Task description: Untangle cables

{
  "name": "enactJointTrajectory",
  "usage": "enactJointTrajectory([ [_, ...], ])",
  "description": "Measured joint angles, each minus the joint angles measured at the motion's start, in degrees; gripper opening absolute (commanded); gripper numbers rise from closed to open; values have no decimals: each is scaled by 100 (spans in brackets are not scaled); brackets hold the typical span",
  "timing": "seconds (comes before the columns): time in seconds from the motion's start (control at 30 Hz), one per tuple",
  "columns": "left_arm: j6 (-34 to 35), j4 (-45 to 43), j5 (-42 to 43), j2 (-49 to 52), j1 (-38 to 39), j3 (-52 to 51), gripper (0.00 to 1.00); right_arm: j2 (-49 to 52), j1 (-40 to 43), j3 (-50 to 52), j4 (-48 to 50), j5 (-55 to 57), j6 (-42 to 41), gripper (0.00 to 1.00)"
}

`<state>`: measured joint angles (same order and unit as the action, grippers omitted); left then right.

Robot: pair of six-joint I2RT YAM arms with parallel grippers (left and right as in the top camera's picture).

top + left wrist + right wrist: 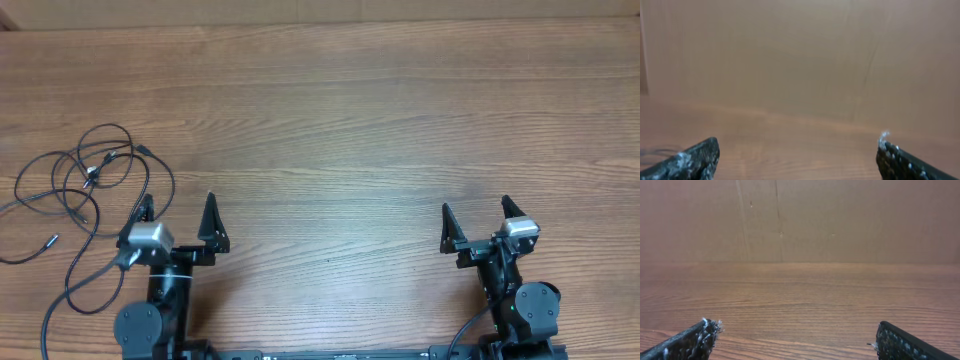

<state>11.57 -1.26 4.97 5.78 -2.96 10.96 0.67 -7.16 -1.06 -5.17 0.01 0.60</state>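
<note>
The brown wood-grain worktop (350,100) carries a loose tangle of thin black cables (90,175), looped and criss-crossed. The tangle lies left of the left pincer (179,200) and partly ahead of it. One strand runs just beside that pincer's left finger; whether they touch I cannot tell. The left pincer stands wide open, holding nothing. The right pincer (476,204), well apart from the cables, is likewise spread and empty.

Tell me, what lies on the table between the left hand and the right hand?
Nothing: in the overhead view, only bare wooden table stretches between the left hand and the right hand.
</note>
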Motion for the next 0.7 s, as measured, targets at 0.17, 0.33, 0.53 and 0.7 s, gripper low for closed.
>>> enactJointTrajectory([
  [0.17,0,-997,0,-363,0,-612,99,0,0,0,0,2,2,100],
  [0.33,-48,-1530,-13,-492,0,-997,100,0,0,0,0,2,0,100],
  [0.53,-623,-1349,-50,-492,0,-1029,100,0,0,0,0,2,0,100],
  [0.7,-894,-295,-55,-503,0,-1045,100,0,0,0,2,2,2,100],
])
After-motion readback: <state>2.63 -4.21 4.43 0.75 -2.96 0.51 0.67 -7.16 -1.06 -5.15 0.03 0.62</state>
